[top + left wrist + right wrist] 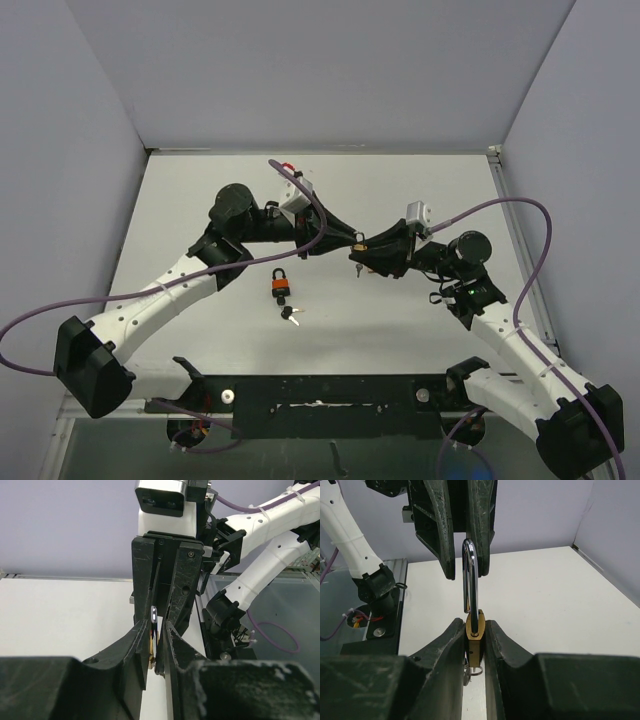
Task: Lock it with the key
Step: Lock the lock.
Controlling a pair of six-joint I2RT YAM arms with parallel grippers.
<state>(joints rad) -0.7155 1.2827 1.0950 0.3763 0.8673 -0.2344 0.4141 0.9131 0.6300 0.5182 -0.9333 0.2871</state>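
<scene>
- The brass padlock (pixel 475 630) has a squat yellow metal body and a tall, polished chrome shackle (pixel 470 575) bent into a narrow arch. The shackle stands raised out of the body.
- A small wire ring (pixel 476 671) shows just under the body. A key hangs from it.
- The right gripper (pixel 474 625) is clenched on the body, its rough black plastic fingers pressing both flat sides.
- The left gripper (pixel 156 625) comes from the opposite side and is closing on the top of the shackle, which shows as a thin bright sliver between its fingers.
- An orange padlock (pixel 281 286) lies on the white table (pixel 420 330), with small keys (pixel 290 314) just on its near side.
- From the orange padlock, the brass padlock is off to the right and farther from the arm bases. It is held up off the table where the two grippers meet.
</scene>
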